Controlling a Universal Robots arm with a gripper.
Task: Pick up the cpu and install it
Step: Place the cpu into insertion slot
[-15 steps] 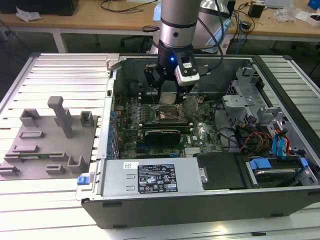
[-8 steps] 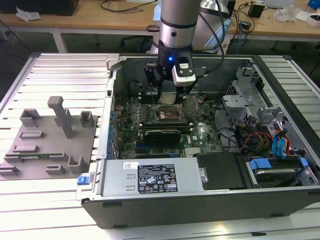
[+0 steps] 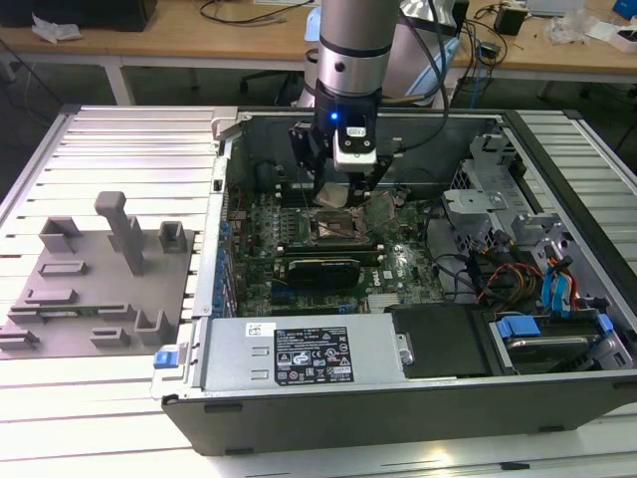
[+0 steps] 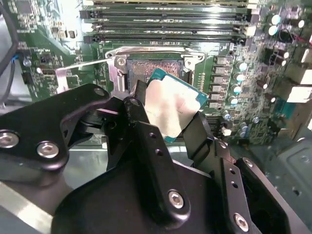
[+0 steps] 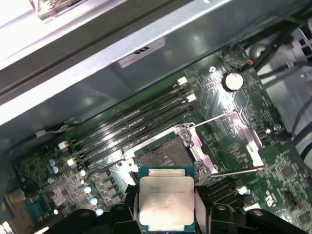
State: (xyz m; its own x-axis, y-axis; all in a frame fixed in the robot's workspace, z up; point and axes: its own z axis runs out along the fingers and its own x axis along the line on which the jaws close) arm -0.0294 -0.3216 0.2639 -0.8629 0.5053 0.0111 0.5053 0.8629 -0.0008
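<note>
**Carry step: cpu gripped above the open socket, not yet seated.**

The fingers point(image 4: 197, 131) are closed on two opposite edges of the cpu point(image 4: 173, 105), silvery top facing the wrist cameras, so the pick-up is judged complete. In the first wrist view the cpu point(image 5: 165, 202) hangs just beside the socket point(image 5: 163, 158), overlapping its near edge and apart from it, with the contact field exposed. The load plate point(image 5: 236, 131) is swung clear to the socket's right side. In the second wrist view the cpu looks skewed relative to the socket frame. Judgement: seating calls for squaring the cpu to the socket, centring it over the contact field, and keeping it level, since a tilted or offset entry could damage the contacts.
</note>
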